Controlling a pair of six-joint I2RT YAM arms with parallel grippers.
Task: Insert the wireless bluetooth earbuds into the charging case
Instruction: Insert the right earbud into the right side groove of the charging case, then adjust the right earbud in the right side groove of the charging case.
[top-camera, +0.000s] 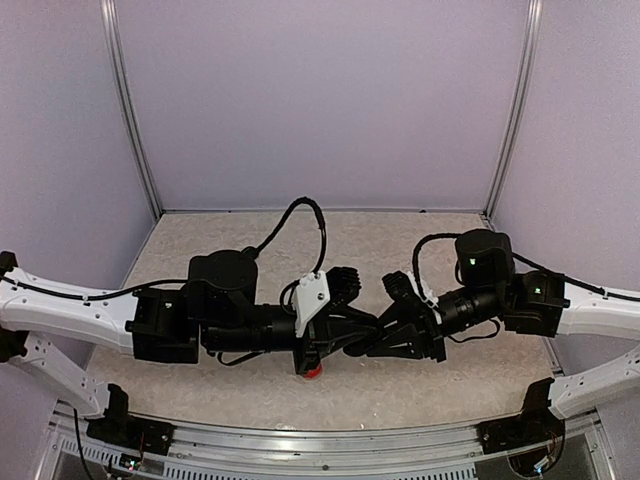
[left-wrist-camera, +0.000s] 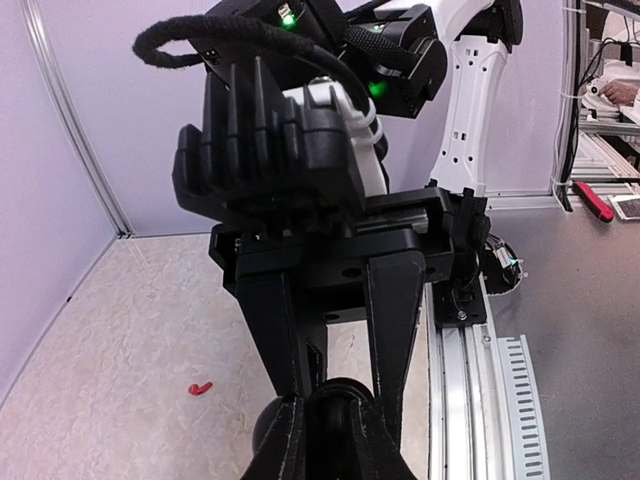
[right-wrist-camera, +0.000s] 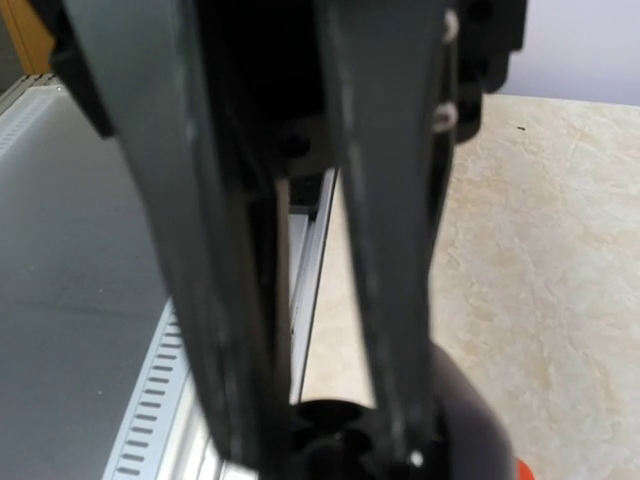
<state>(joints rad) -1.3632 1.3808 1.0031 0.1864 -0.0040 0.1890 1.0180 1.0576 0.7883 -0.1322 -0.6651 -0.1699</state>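
Left wrist view, red earbud (left-wrist-camera: 200, 388): lies loose on the tabletop (left-wrist-camera: 110, 330), well apart from both grippers and outside any case.
Charging case (left-wrist-camera: 345, 397): black and rounded, raised off the tabletop between the two gripper tips; lid state hidden.
Right gripper (right-wrist-camera: 325, 430): clenched on the case, by the look of it.
Left gripper (left-wrist-camera: 328, 448): tips at the case; clenched or released, cannot tell.
Step in hand: probably best to steady the case in the right gripper, send the left for the earbud and pinch it by its stem.
Obstruction: arms crowd the middle; red item (top-camera: 313, 372) beneath the left gripper, kind unclear.
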